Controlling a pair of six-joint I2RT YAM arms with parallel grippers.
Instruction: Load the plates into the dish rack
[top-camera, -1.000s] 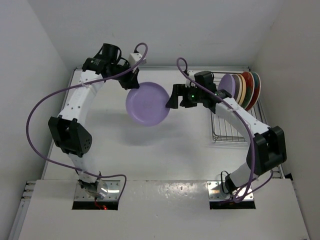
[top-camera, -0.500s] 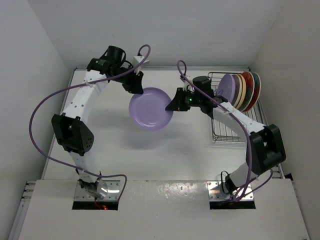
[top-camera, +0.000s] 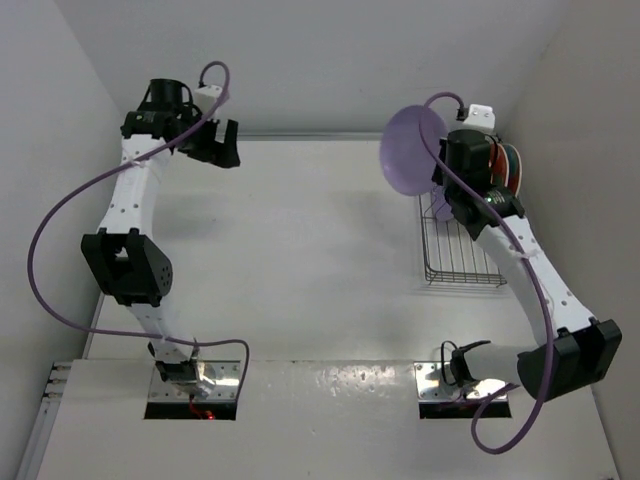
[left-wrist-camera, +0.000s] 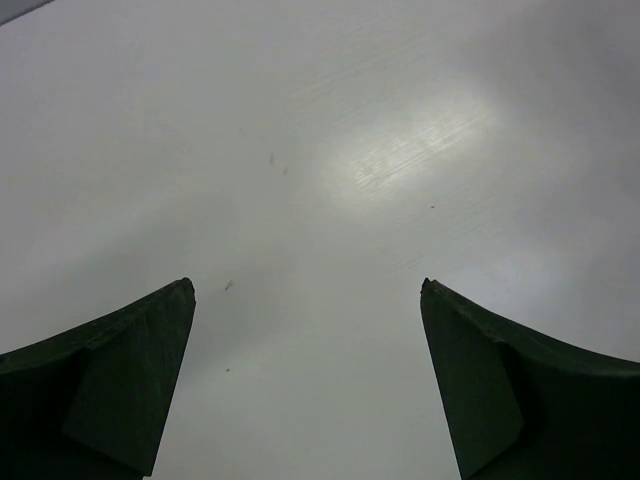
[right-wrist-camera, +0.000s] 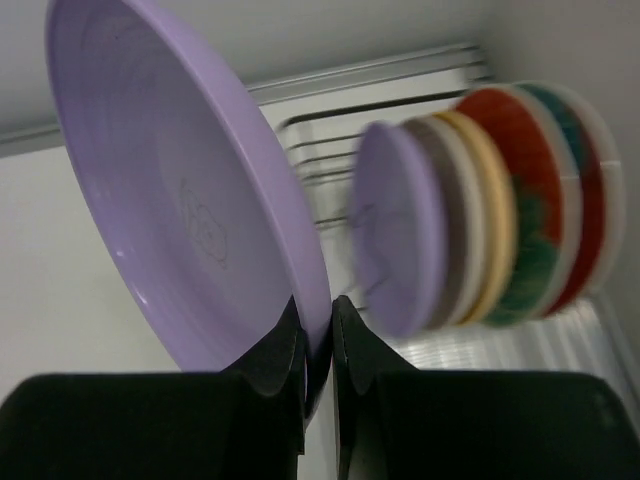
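R gripper (right-wrist-camera: 318, 335) pinched shut on lower rim of lilac plate (right-wrist-camera: 180, 190), held upright above table (top-camera: 300, 250). R wrist cam shows other plates (right-wrist-camera: 400, 240) standing in dish rack (top-camera: 460, 255): lilac nearest, then grey-brown, yellow-orange, red/teal; blurred. L gripper (left-wrist-camera: 305, 290) wide open, empty.

the raised plate (right-wrist-camera: 180, 200) is plain lilac, with a faint darker mark at its middle. the dish rack (top-camera: 455, 255) is grey wire. in it, the first racked plate (right-wrist-camera: 395, 240) is the same plain lilac. the next plate (right-wrist-camera: 490, 220) is grey-brown with a pale cream edge. the two far plates (right-wrist-camera: 540, 190) are red with a teal pattern, blurred here. the right gripper (right-wrist-camera: 318, 305) and the left gripper (left-wrist-camera: 305, 285) are near black with a green cast. the arms (top-camera: 135, 200) are white with black joints, their cables (top-camera: 32, 255) purple. the table (top-camera: 300, 260) is white, the walls (top-camera: 300, 60) pale grey.
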